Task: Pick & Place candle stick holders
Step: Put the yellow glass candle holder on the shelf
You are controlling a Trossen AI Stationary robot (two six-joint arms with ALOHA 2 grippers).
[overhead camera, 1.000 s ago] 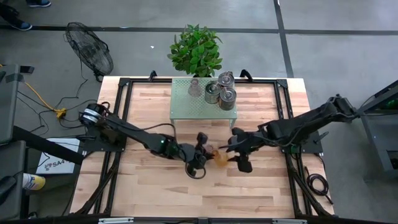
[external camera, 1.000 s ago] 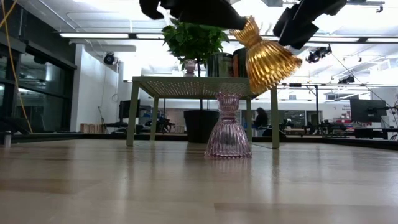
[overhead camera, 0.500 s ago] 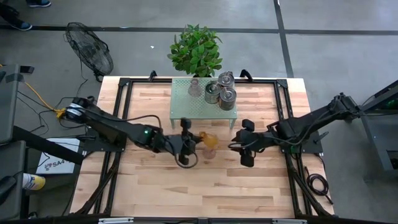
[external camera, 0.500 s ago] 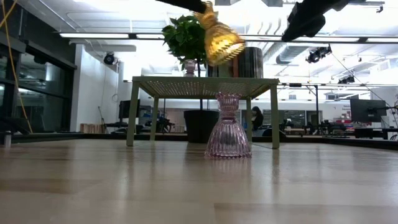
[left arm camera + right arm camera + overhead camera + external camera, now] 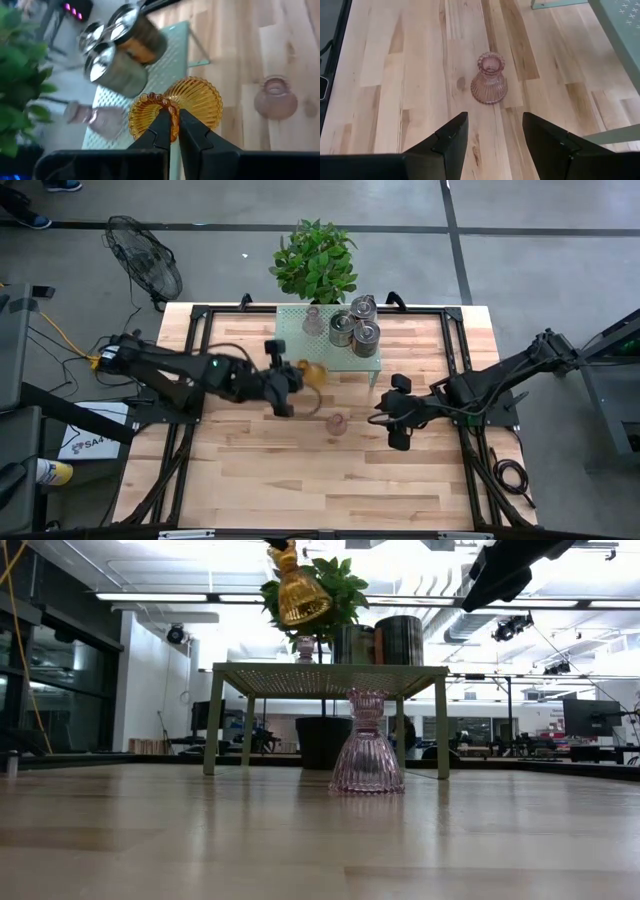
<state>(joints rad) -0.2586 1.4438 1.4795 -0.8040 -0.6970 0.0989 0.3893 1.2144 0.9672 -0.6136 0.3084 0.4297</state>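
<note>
My left gripper [image 5: 296,376] is shut on the amber-orange glass candle stick holder [image 5: 313,372], held in the air by the near left corner of the green perforated shelf [image 5: 300,355]. A pale pink holder [image 5: 337,423] stands on its wide base on the table. On the shelf stand three shiny silver holders [image 5: 356,323] and another pale pink one [image 5: 312,321]. My right gripper [image 5: 492,135] hangs open right of the pink holder [image 5: 489,80] on the table, with nothing between its fingers. My left gripper pinches the amber holder at its narrow beaded waist [image 5: 172,112] between its two fingers, which lie across the holder. The fingers slant down from the table's left. The holder is lifted clear and tilted, its wide flared end [image 5: 305,605] lowest, above the level of the shelf top.
A potted green plant [image 5: 315,260] stands behind the shelf at the table's far edge. Black frame rails [image 5: 195,380] run along the table's left and right sides. Bare wood [image 5: 330,480] lies toward the near edge.
My left gripper has risen and gone toward the table's far left, up to the shelf's near left corner, turning as it went and carrying the amber holder away from the pink one. My right gripper has drawn back a little toward the table's right.
</note>
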